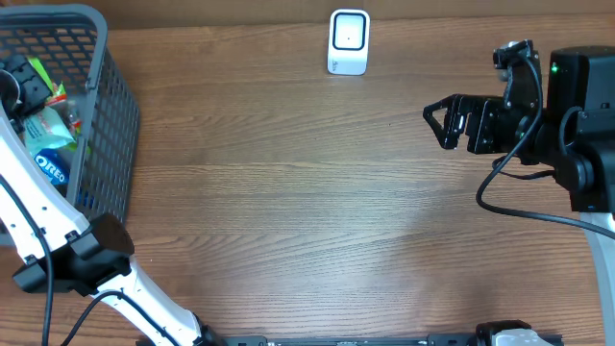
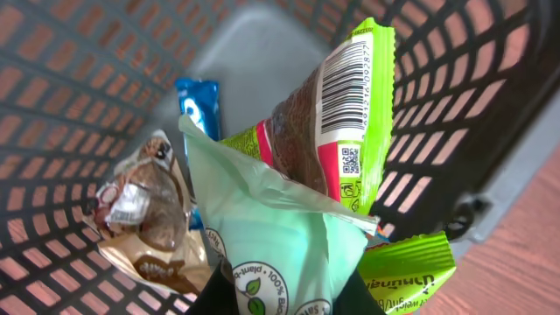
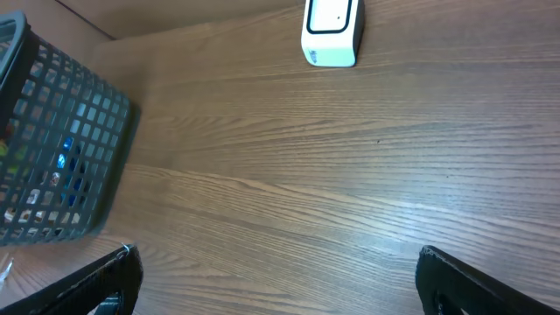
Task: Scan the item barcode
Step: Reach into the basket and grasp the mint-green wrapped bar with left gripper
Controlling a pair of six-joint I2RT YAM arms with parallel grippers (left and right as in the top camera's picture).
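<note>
The left hand [image 2: 289,302] is above the basket [image 2: 79,105], clenched on a pale green packet [image 2: 271,227] that rises from between its fingers. Just beyond that packet stands a lime packet [image 2: 350,96] with its barcode [image 2: 343,79] showing. A brown packet [image 2: 144,219] lies below the hand. The right hand [image 1: 440,122] hangs released over the surface [image 1: 288,192]. The white scanner [image 1: 348,41] stands ahead of its fingers, well apart.
</note>
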